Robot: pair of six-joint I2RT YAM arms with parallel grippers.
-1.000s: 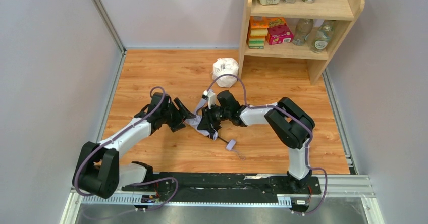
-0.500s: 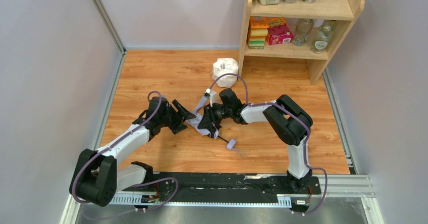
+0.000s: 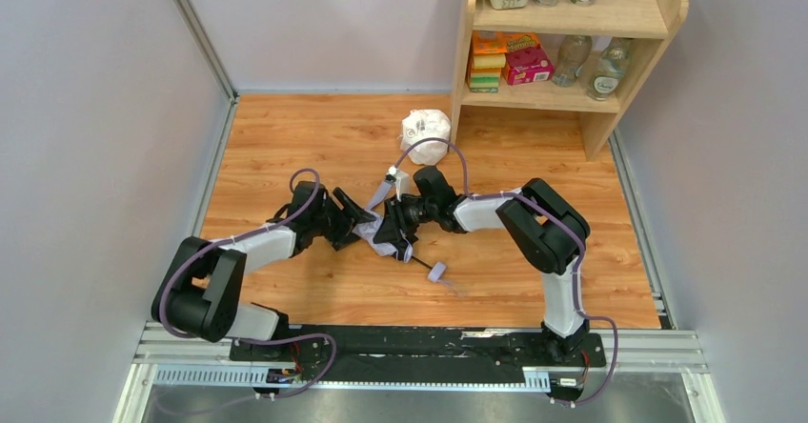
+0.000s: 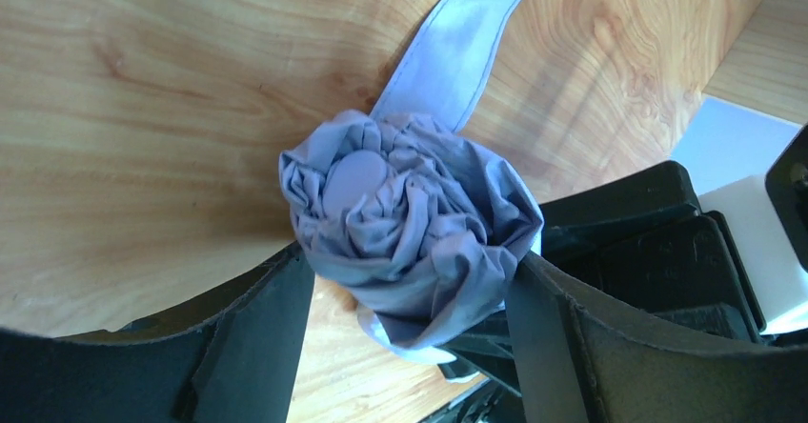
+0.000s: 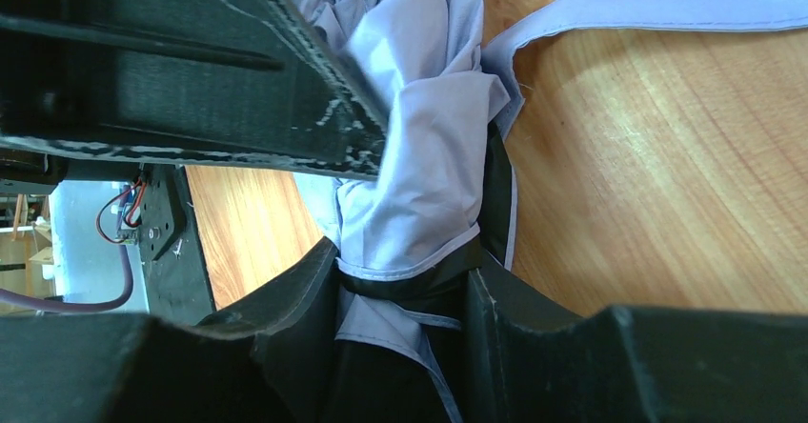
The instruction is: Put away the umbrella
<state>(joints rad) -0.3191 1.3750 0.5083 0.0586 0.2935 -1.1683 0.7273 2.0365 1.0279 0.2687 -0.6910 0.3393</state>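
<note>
The umbrella [image 3: 386,234] lies folded on the wooden floor between my two grippers. Its lavender handle [image 3: 436,272] and thin black shaft point toward the near right. A loose lavender strap [image 3: 383,192] trails away from it. My right gripper [image 3: 398,223] is shut on the bunched canopy [image 5: 419,156], with black underside cloth between its fingers. My left gripper [image 3: 357,217] is open, and its fingers [image 4: 262,332] stand on either side of the crumpled canopy tip [image 4: 400,209], touching the cloth.
A white plastic-wrapped lump [image 3: 425,135] sits on the floor behind the grippers. A wooden shelf [image 3: 610,109] at the back right holds boxes, bottles and tubs. Grey walls close in the left and right sides. The arm rail runs along the near edge.
My left arm's elbow has swung right and forward, and its gripper has slid a little right around the canopy tip. The right gripper has held its grip almost unmoved.
</note>
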